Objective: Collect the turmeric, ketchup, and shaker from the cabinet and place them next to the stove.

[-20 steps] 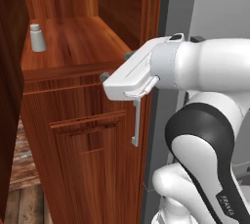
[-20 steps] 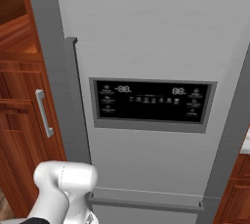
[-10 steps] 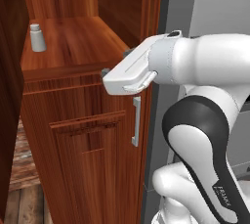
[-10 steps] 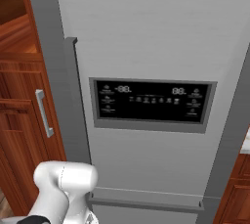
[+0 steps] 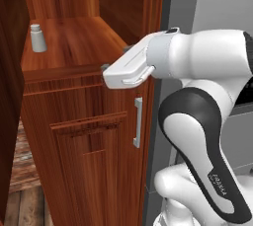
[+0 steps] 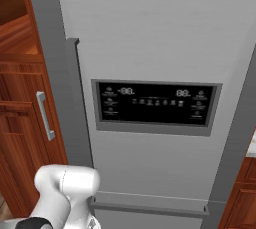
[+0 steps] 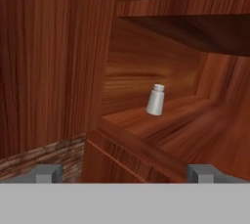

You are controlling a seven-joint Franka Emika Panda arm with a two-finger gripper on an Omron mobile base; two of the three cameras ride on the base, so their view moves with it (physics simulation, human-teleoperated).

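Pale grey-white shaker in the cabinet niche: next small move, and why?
Probably ease the open gripper forward over the front lip into the reddish-brown wooden pantry cabinet. The small pale grey-white cylindrical shaker stands upright well back on the shelf, far ahead of the fingertips and a little right of centre in the hand view.

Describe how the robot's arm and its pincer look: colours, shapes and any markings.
The arm has glossy white rounded shells with dark grey joint bands and small grey lettering on one lower band. Its flat white hand tapers forward. The pincer ends in two small square grey finger tips.
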